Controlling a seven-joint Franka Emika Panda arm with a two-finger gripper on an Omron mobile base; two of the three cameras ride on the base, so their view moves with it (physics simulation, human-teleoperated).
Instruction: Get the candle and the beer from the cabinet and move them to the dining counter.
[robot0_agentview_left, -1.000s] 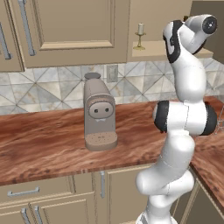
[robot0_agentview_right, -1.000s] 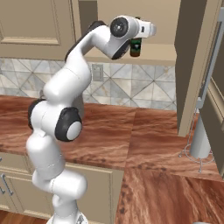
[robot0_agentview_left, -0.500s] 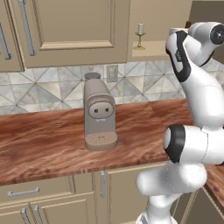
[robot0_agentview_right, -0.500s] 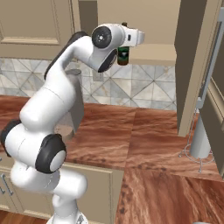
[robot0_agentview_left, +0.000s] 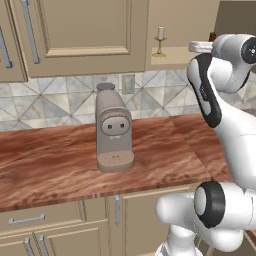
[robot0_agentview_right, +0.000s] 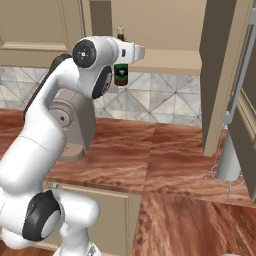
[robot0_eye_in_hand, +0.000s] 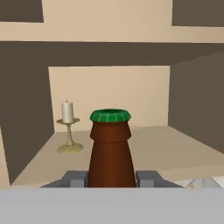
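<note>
Standing open, the cabinet (robot0_eye_in_hand: 109, 52) shows its beige shelf with the candle (robot0_eye_in_hand: 68, 127) upright at the back left. Out in front of that shelf the beer (robot0_eye_in_hand: 110, 153) hangs above the wood counter (robot0_agentview_right: 150, 155), with the gripper (robot0_eye_in_hand: 111, 178) clamped around its body, jaws partway apart.

Base views flank arm; share cabinet (robot0_agentview_left: 172, 52).
</note>
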